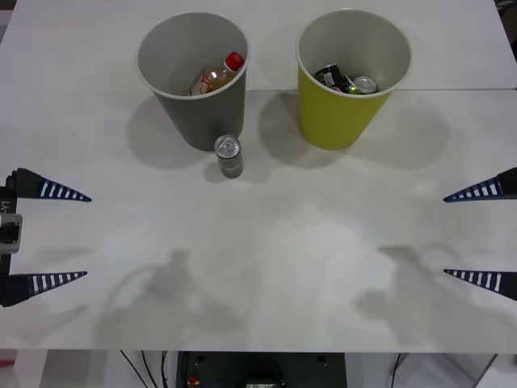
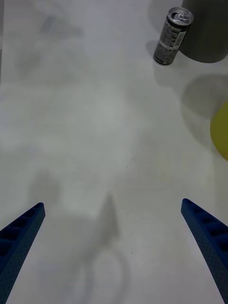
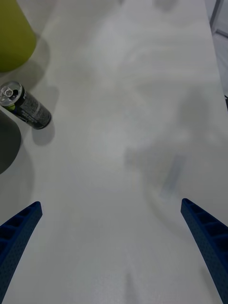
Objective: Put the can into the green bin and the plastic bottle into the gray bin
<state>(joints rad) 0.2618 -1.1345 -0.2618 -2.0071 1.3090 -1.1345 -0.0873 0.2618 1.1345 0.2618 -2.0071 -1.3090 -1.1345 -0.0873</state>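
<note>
On the white tabletop (image 1: 258, 267) the gray bin (image 1: 198, 105) stands upright toward the far left and the green bin (image 1: 343, 105) stands upright toward the far right, the two set apart with a gap between them; inside the gray bin the plastic bottle (image 1: 218, 75) lies tilted against the wall, red cap uppermost; inside the green bin lie a can with a shiny silver top (image 1: 364, 84) and, beside it, a black can with printed marks (image 1: 331, 78); the can (image 1: 229, 156) that stands on the tabletop is upright just in front of the gray bin, near its base, and in the wrist views its sides look dark gray with pale print and its top silver with a pull tab; it is outside both bins and nothing grips it; the left tool (image 1: 69, 236) hovers at the left edge of the front view, its blue ribbed fingers spread wide and holding nothing, well apart from the can and the bins; the right tool (image 1: 462, 236) hovers at the right edge, fingers likewise spread wide and empty, also well away from everything; in the right wrist view the can (image 2: 173, 35) stands just beside the gray bin (image 2: 206, 33), with a sliver of the green bin (image 2: 221, 130) nearer; in the left wrist view the can (image 3: 24, 105) stands between the green bin (image 3: 14, 38) and the gray bin (image 3: 7, 145).
</note>
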